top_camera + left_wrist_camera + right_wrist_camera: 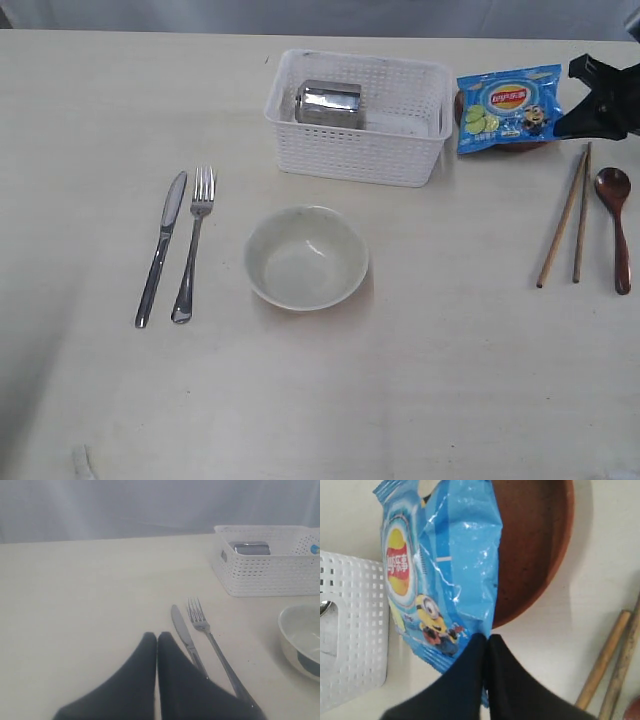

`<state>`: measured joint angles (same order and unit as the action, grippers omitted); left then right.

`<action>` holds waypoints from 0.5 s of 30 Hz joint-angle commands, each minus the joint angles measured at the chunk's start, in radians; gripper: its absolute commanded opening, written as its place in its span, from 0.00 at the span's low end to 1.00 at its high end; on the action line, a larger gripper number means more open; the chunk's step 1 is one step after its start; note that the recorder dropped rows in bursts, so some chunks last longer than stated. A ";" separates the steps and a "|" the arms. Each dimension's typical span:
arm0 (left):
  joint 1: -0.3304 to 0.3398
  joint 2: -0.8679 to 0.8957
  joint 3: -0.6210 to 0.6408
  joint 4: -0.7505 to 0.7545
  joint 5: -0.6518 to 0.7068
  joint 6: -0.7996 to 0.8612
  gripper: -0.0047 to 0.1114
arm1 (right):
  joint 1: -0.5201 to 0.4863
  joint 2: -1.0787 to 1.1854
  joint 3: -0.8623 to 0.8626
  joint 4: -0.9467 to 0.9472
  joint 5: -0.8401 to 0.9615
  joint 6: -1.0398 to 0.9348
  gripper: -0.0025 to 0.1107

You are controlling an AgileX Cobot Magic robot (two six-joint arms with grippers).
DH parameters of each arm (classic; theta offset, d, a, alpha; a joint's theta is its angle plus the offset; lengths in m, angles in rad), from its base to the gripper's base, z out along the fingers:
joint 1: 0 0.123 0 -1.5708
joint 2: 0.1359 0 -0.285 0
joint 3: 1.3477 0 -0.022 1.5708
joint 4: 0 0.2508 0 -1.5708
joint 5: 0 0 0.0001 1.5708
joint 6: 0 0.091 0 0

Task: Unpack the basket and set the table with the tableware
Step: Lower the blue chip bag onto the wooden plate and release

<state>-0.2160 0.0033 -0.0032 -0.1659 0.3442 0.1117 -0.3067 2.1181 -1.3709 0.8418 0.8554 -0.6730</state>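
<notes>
The white basket (355,150) stands at the back with the steel cup (328,103) lying inside it. Right of it the blue snack packet (508,108) is held over the brown plate (520,147). My right gripper (486,640) is shut on the packet's edge (445,555), over the plate's rim (530,555); it shows as a black shape (600,100) at the right edge. The chopsticks (565,215) and spoon (617,225) lie at the right. Knife (162,248), fork (193,243) and bowl (306,257) sit on the table (420,380). My left gripper (157,636) is shut and empty, high above the table.
The left wrist view also shows the fork (205,627), the basket (265,575) with the cup (251,548), and the bowl's rim (300,640). The right wrist view shows the basket wall (355,630) and the chopsticks (605,665).
</notes>
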 commanded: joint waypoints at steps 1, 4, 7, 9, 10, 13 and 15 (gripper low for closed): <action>-0.006 -0.003 0.003 0.000 -0.002 -0.003 0.04 | -0.002 -0.022 0.001 -0.010 -0.044 0.008 0.19; -0.006 -0.003 0.003 0.000 -0.002 -0.003 0.04 | -0.002 -0.022 0.001 0.016 -0.059 0.008 0.38; -0.006 -0.003 0.003 0.000 -0.002 -0.003 0.04 | -0.002 -0.024 -0.001 0.051 -0.068 -0.005 0.47; -0.006 -0.003 0.003 0.000 -0.002 -0.003 0.04 | -0.002 -0.034 -0.001 0.058 -0.072 -0.029 0.46; -0.006 -0.003 0.003 0.000 -0.002 -0.003 0.04 | -0.002 -0.046 -0.001 0.061 -0.077 -0.044 0.45; -0.006 -0.003 0.003 0.000 -0.002 -0.003 0.04 | -0.002 -0.107 -0.001 0.063 -0.092 -0.063 0.41; -0.006 -0.003 0.003 0.000 -0.002 -0.003 0.04 | -0.002 -0.163 -0.001 0.065 -0.094 -0.091 0.35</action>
<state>-0.2160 0.0033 -0.0032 -0.1659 0.3442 0.1117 -0.3067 2.0304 -1.3693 0.8892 0.7688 -0.7224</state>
